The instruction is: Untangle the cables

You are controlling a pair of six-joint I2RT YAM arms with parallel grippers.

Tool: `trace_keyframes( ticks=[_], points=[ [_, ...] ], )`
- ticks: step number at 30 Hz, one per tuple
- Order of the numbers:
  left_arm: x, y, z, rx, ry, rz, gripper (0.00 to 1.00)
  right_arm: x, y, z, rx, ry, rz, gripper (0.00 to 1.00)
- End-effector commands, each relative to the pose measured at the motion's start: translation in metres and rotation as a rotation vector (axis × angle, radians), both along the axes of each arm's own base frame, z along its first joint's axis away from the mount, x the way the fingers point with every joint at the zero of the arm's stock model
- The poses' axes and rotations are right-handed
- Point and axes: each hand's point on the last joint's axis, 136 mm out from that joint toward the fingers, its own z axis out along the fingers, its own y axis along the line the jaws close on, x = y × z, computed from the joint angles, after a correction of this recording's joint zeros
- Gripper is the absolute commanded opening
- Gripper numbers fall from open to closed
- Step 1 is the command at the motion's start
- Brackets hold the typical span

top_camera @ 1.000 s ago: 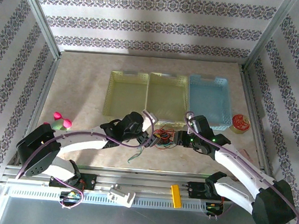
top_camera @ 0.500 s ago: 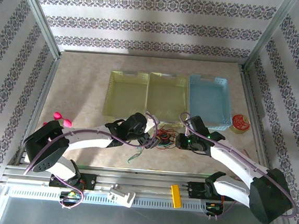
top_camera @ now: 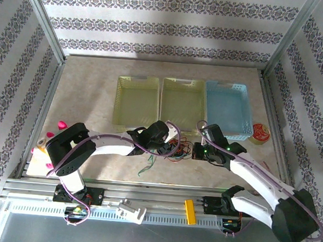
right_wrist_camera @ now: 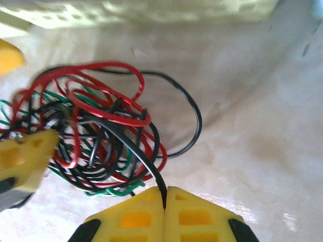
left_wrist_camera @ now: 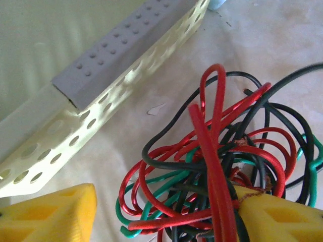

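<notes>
The left arm (top_camera: 111,146) lies low and stretched rightward across the table (top_camera: 90,98), its left gripper (left_wrist_camera: 161,222) spread wide around the tangled cables (top_camera: 180,151) just before the middle yellow basket (top_camera: 183,81). The right arm (top_camera: 253,174) angles in opposite, with the right gripper (right_wrist_camera: 164,214) pinching the black cable (right_wrist_camera: 194,116).

Cables (left_wrist_camera: 212,166): red, green and black, knotted together (a red loop on top)
Gripper (left_wrist_camera: 166,196): yellow fingers (left_wrist_camera: 48,214) wide apart, right one touching the knot
Basket (left_wrist_camera: 101,96): pale, perforated, upper left

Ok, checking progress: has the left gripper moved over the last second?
Yes: left gripper slid rightward along the near wall of the middle yellow basket, toward the cables.
</notes>
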Motion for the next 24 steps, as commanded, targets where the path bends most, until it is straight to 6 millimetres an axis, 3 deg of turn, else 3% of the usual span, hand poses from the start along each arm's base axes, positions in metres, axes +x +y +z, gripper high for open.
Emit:
trace_keyframes(
  ticks=[1,5,9,17,24],
  points=[
    [0.002,-0.007,0.006,-0.013,-0.028,0.01,0.59,0.016,-0.01,0.038,-0.016,-0.132,-0.064,0.0],
    [0.002,-0.002,-0.002,0.009,-0.019,0.026,0.41,0.029,-0.015,0.079,0.017,-0.271,-0.118,0.0],
    [0.003,0.005,-0.009,0.04,-0.018,0.047,0.34,0.039,-0.025,0.115,0.028,-0.385,-0.185,0.0],
    [0.001,0.017,-0.017,0.08,-0.018,0.071,0.11,0.049,-0.067,0.194,0.001,-0.654,-0.378,0.0],
    [0.002,0.025,-0.018,0.116,-0.032,0.092,0.02,0.053,-0.097,0.271,-0.09,-0.863,-0.45,0.0]
  ],
)
